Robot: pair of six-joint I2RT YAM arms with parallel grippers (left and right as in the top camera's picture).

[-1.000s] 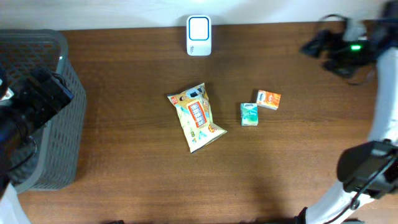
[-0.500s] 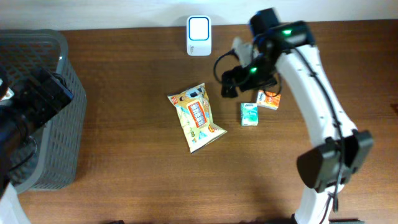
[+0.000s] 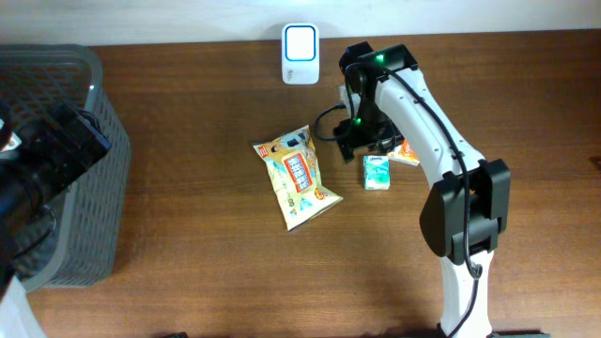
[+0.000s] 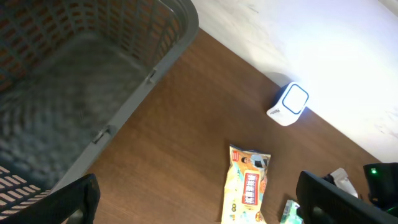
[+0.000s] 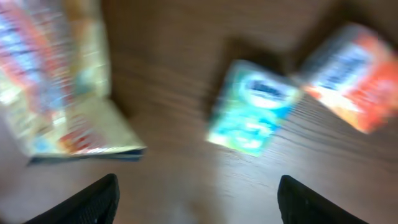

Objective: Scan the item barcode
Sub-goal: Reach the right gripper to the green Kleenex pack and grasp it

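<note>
A yellow snack bag (image 3: pixel 296 178) lies flat mid-table, with a small teal box (image 3: pixel 376 173) and a small orange box (image 3: pixel 408 150) to its right. The white scanner (image 3: pixel 300 54) stands at the table's back edge. My right gripper (image 5: pixel 199 208) hovers over the table near the teal box (image 5: pixel 252 109), open, with only bare wood between its fingers. That view is blurred; the orange box (image 5: pixel 351 78) is upper right and the bag (image 5: pixel 56 81) is at left. My left gripper (image 4: pixel 205 211) stands open high above the table's left, holding nothing.
A grey mesh basket (image 3: pixel 56 84) fills the left end of the table, under my left arm (image 3: pixel 56 155). The right arm (image 3: pixel 423 113) stretches from the front right across the table to the boxes.
The right arm has swung in from the far right corner to just above the small boxes, and is still moving. My left arm has not moved.
</note>
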